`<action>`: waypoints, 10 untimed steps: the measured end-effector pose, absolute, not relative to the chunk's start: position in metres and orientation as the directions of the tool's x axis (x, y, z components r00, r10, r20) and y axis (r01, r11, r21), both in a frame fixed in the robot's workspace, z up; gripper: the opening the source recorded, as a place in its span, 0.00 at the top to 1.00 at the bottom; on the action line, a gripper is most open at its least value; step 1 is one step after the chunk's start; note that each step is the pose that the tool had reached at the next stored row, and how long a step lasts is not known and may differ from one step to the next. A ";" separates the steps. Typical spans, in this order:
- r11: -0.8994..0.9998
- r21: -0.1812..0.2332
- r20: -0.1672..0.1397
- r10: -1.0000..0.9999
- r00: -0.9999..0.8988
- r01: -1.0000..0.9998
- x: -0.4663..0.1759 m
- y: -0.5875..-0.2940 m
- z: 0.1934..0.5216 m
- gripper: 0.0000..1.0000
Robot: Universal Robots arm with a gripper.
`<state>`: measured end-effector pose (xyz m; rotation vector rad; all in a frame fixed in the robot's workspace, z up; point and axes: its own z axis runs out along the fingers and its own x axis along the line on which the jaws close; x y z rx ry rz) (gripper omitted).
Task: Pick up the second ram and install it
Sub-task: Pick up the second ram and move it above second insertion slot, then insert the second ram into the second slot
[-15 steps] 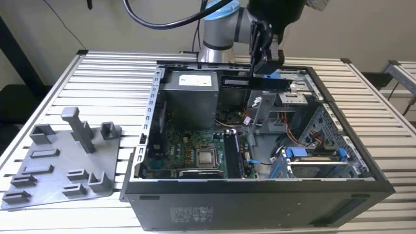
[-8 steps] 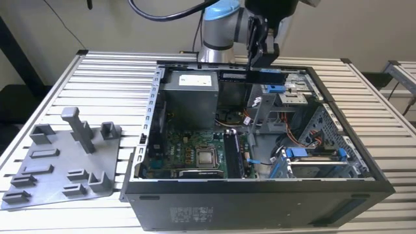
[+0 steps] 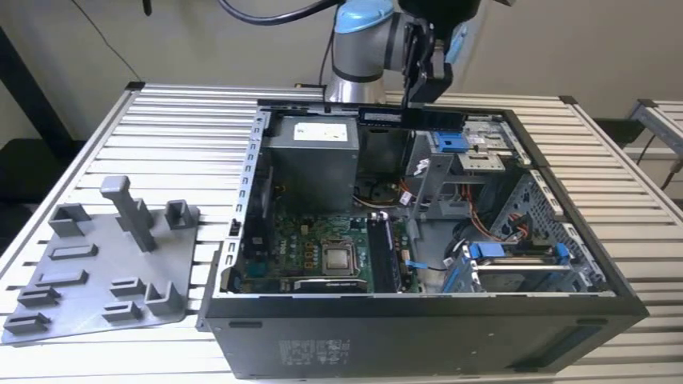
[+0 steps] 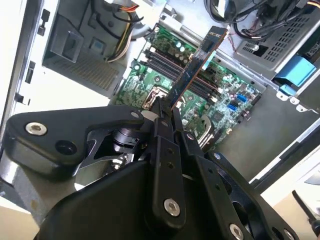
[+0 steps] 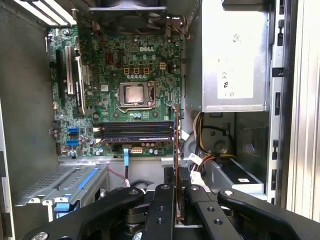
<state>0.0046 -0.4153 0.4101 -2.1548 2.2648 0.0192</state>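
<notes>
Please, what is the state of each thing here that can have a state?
gripper: shut on the second ram, above the case.
second ram: held in the air, not in a slot.
computer case: open, side panel off.
processor: bare, no cooler on it.

Exterior view angled down on computer case (image 3: 427,332), both wrist views (past end effector (image 5: 176,175)) facing motherboard (image 5: 145,55).

There is one bench (image 3: 181,120), one open computer case (image 3: 427,324), one grey tray (image 3: 101,270), one motherboard (image 5: 115,65) and one power supply (image 5: 232,55); there are two blue drive clips (image 3: 450,142) and more than one ram stick (image 4: 192,70).
</notes>
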 end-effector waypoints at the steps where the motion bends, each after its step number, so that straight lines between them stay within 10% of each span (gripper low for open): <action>1: 0.050 -0.002 -0.020 -0.999 -0.050 -0.999 0.005 -0.415 0.410 0.86; 10: 0.050 -0.002 -0.020 -0.999 -0.050 -0.999 0.005 -0.415 0.410 0.86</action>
